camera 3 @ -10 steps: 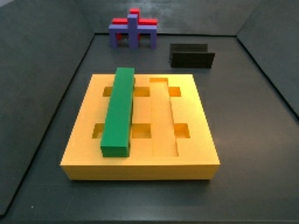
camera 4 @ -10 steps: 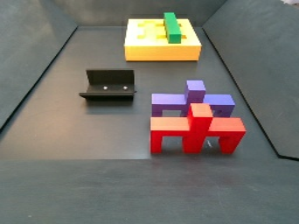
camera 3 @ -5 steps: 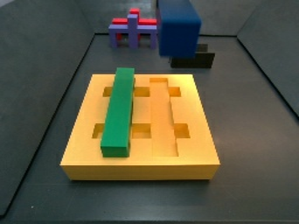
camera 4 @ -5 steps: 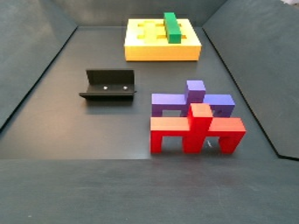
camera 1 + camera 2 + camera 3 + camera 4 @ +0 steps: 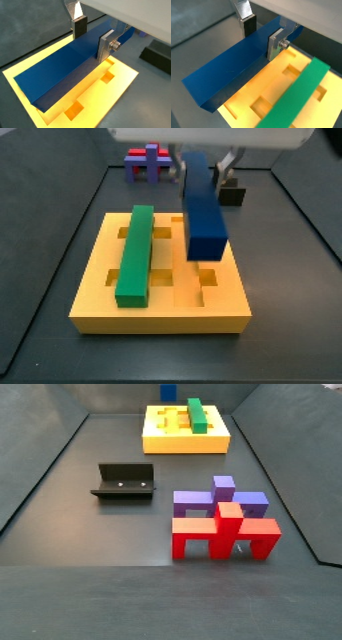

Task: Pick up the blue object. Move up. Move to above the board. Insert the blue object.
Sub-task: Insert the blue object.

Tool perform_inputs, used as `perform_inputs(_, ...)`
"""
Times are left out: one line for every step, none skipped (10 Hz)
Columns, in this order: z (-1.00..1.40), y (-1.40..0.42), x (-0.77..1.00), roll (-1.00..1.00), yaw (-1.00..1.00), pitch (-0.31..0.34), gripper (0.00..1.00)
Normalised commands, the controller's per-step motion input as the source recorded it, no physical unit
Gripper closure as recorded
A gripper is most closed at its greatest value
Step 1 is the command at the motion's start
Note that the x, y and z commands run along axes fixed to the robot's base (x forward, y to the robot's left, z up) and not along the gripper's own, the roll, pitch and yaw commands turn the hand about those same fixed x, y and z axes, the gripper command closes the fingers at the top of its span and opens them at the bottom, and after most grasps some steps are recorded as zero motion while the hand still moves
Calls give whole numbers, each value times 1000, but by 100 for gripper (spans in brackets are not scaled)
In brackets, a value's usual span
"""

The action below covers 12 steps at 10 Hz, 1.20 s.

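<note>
Now I see the blue object [image 5: 203, 210] has moved over the board [image 5: 94, 298]; half a second ago it hung higher up, so insertion comes next. My gripper [image 5: 93, 34] is clamped on it (near its middle). Its long axis runs along the board's grooves, parallel to the green bar [image 5: 135, 253].

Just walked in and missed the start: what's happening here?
The gripper is shut on the blue object and holds it in the air over the board, lengthwise above its open grooves. It is not inserted yet. A green bar already lies in the board. The fixture and the cross-shaped block stand aside.
</note>
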Motion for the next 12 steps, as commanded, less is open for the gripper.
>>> perform_inputs(-603, 109, -174, -247, 94, -120, 100)
perform_inputs(-489, 49, -80, -286, 131, -147, 100)
perform_inputs(-554, 0, 0, -207, 169, -163, 100)
perform_inputs(-491, -114, 237, 0, 129, -30, 100)
perform_inputs(-569, -17, 69, 140, 137, 0, 100)
perform_inputs(-497, -20, 3, 169, 129, 0, 100)
perform_inputs(-366, -34, 23, 116, 111, 0, 100)
perform_inputs(-194, -126, 0, 83, 0, 0, 100)
perform_inputs(-20, -146, 0, 56, -117, 0, 100)
perform_inputs(-143, -91, 169, 91, 3, 10, 100)
perform_inputs(-231, -46, 129, 70, 3, 0, 100)
perform_inputs(-194, 0, 0, 53, 0, 0, 100)
